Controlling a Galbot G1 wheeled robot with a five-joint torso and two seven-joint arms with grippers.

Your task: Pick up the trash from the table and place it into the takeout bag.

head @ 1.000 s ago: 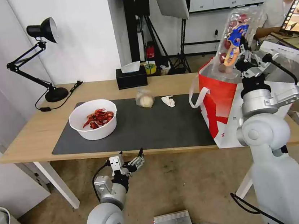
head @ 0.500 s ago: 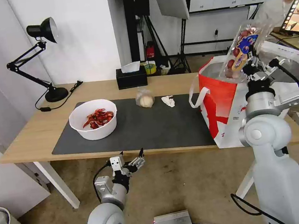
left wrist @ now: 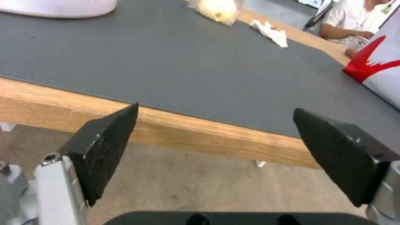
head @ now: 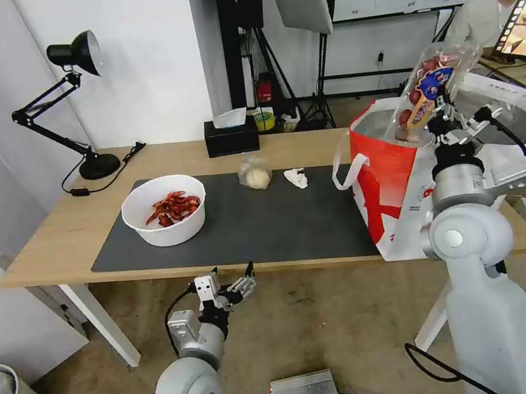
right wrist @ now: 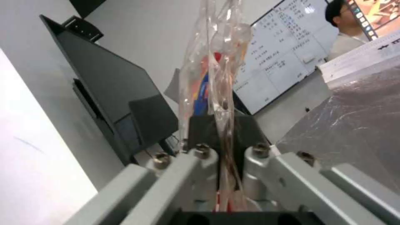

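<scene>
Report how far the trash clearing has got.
Nothing is visibly in the takeout bag yet. In hand: the right tool is shut on the clear plastic tray, held above the bag's opening. Left: the white bowl, bagged lump and crumpled tissue. The left tool waits open in front of the table.

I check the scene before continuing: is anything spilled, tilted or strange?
Nothing is spilled. The clear plastic tray stands on edge, pinched in the right tool above the takeout bag.
</scene>
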